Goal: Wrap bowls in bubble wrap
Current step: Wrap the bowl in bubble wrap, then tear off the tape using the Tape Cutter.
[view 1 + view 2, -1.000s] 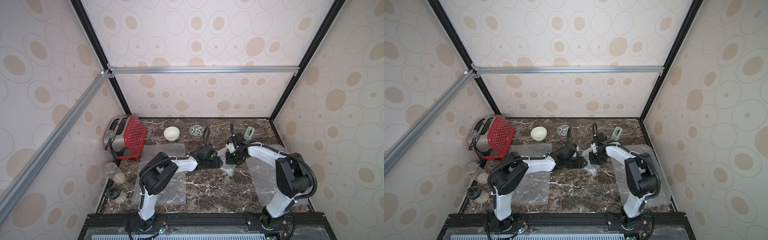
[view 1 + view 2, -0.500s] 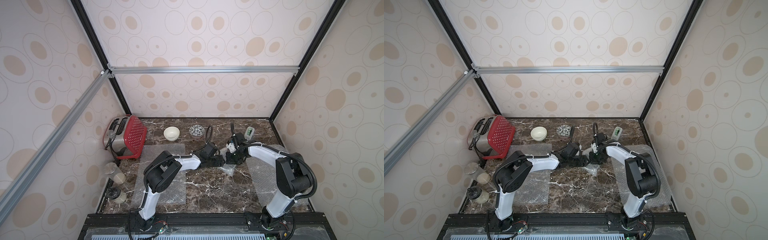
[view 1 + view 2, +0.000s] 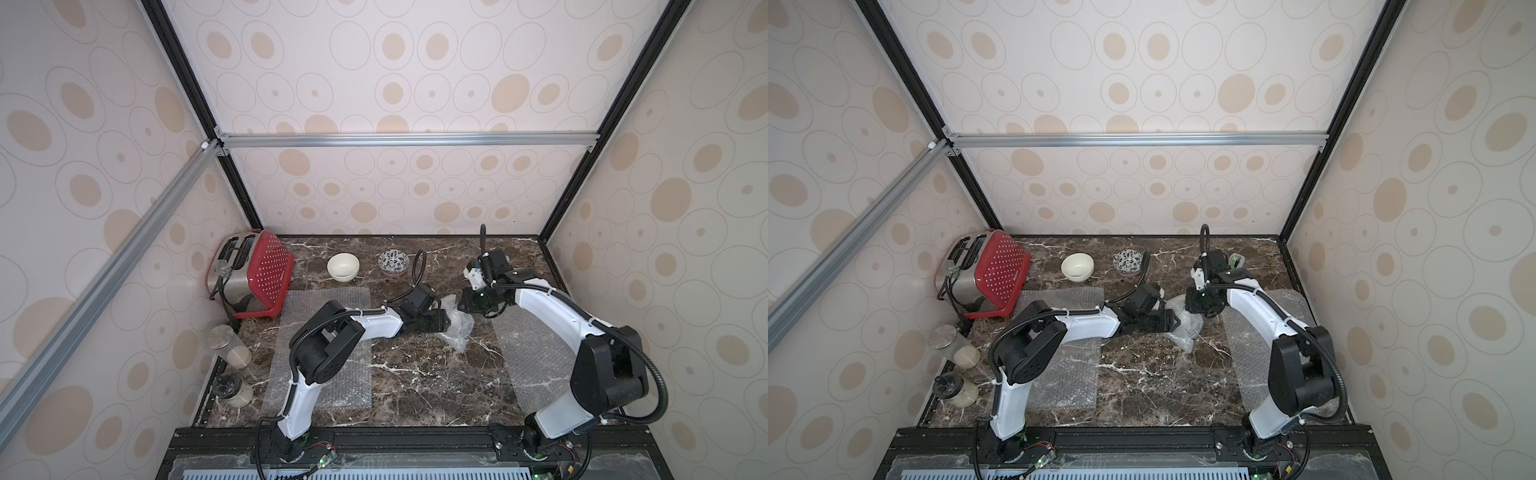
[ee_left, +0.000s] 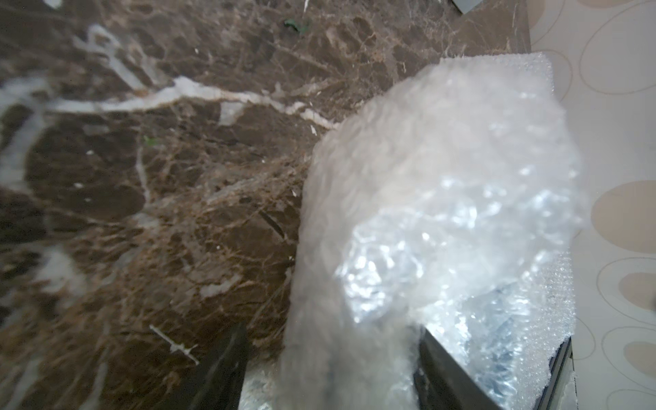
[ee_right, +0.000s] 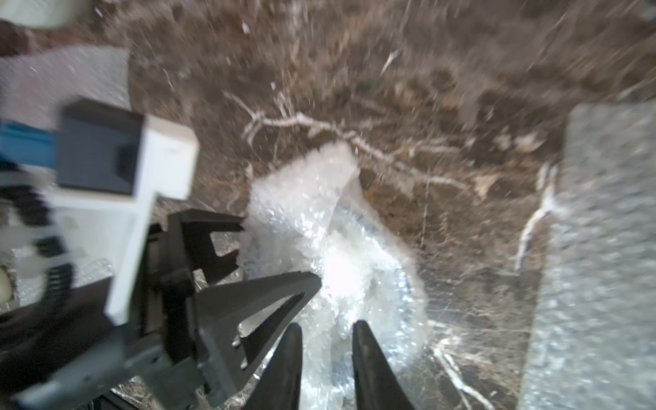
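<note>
A crumpled bubble wrap bundle point(image 3: 457, 328) point(image 3: 1187, 330) lies mid-table, and a bluish curved rim shows through its film in the right wrist view point(image 5: 401, 277). My left gripper point(image 3: 442, 322) point(image 4: 333, 369) is open with the bundle point(image 4: 443, 195) between its jaws. One finger touches the film; the other stands a little off it. My right gripper point(image 3: 469, 305) point(image 5: 326, 328) hovers over the bundle's far side, its fingers parted with the wrap showing between them. The cream bowl point(image 3: 343, 266) and the leaf-patterned bowl point(image 3: 393, 262) stand bare near the back wall.
Flat bubble wrap sheets point(image 3: 532, 353) lie under my left arm point(image 3: 320, 386) and my right arm. A red toaster point(image 3: 253, 274) and two glass jars point(image 3: 230, 351) point(image 3: 232, 388) line the left wall. A small white-green object point(image 3: 1236, 262) sits at the back right.
My right gripper's jaws have parted and let go of the wrap. My left arm has stretched slightly further towards the bundle; the bundle stays in place.
</note>
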Robot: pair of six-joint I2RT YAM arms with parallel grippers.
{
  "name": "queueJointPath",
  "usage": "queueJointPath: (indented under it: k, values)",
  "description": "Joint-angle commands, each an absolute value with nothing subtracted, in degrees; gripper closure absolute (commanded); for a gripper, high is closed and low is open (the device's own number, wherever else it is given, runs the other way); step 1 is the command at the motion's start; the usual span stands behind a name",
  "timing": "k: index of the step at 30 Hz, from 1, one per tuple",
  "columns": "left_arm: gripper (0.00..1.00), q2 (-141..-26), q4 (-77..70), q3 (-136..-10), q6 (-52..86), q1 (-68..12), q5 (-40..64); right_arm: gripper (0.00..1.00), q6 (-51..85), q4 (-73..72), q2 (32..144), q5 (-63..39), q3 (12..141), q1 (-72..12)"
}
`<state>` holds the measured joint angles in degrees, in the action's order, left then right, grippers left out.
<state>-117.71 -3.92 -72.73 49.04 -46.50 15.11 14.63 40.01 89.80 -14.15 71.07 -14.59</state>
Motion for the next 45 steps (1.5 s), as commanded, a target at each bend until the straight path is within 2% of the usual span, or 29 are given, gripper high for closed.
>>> queueJointPath:
  k: [1,7,14,25,45]
  values:
    - [0.31,-120.3,-1.0,-72.3,48.4,-46.1,14.2,0.68,16.6,40.7,89.4,-13.4,71.8,-9.8]
    - [0.31,-119.7,-0.9,-72.5,48.1,-46.2,14.6,0.67,26.6,29.4,98.6,-23.0,73.9,2.8]
    - [0.31,-119.5,-1.9,-72.0,48.6,-46.1,15.5,0.67,34.7,21.7,115.2,-28.8,85.4,9.2]
    - [0.31,-119.3,-1.9,-72.6,48.7,-46.1,16.5,0.69,30.6,28.0,124.3,-24.6,100.0,10.6]
    - [0.31,-119.1,-3.0,-71.2,49.2,-46.1,16.7,0.71,30.5,27.5,127.8,-26.5,99.1,10.6]
